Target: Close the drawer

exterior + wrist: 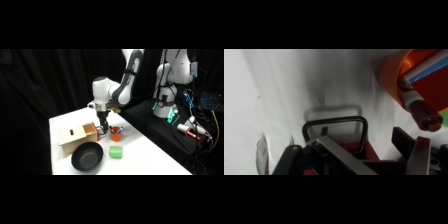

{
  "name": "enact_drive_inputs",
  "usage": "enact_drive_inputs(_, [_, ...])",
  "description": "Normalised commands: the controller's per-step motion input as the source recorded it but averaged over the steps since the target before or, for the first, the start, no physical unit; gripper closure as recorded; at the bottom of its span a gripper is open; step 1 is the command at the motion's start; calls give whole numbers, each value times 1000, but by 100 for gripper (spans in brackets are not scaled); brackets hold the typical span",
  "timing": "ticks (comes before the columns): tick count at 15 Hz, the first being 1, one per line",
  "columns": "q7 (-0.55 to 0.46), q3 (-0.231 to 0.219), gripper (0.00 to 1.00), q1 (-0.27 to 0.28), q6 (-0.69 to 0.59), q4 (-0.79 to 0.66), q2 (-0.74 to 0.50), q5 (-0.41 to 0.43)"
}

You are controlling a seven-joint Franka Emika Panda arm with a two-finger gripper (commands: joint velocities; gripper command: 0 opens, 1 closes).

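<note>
Gripper: point(103, 129) one, black fingers under a white wrist, down at the open drawer's front; whether the fingers are spread or closed, cannot tell.
Handle: point(335, 123) one black metal loop, rounded rectangle, seen in the wrist view just ahead of the gripper linkage, white surface showing through it.
Drawer: point(91, 132) one, small, tan wood, boxy; pulled out of its box, front face toward the right, long axis running left-right along the slide direction. Sits at the left-middle of the tabletop.
Box: point(70, 136) one, pale wood, block-shaped, a small dark slot on its top; left of the drawer, which projects from it.
Cup: point(116, 133) one, orange, round, just right of the gripper; holds stick-like items, one with blue on it. Count of sticks unclear.
Bowl: point(87, 156) one, black, round, matte, near side of the box, close to the tabletop's near edge.
Green object: point(116, 151) one, small, rounded block, right of the bowl, near side of the cup.
Tabletop: point(150, 160) white, smooth, flat.
</note>
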Motion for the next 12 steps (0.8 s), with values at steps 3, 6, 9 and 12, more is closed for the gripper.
enact_drive_inputs(3, [-156,102,0,-118,62,322,264,67])
enact_drive_inputs(6, [-144,86,0,-110,39,317,245,39])
enact_drive_inputs(9, [-123,45,0,-72,-91,330,201,-29])
enact_drive_inputs(12, [-102,-5,0,2,-261,323,72,-111])
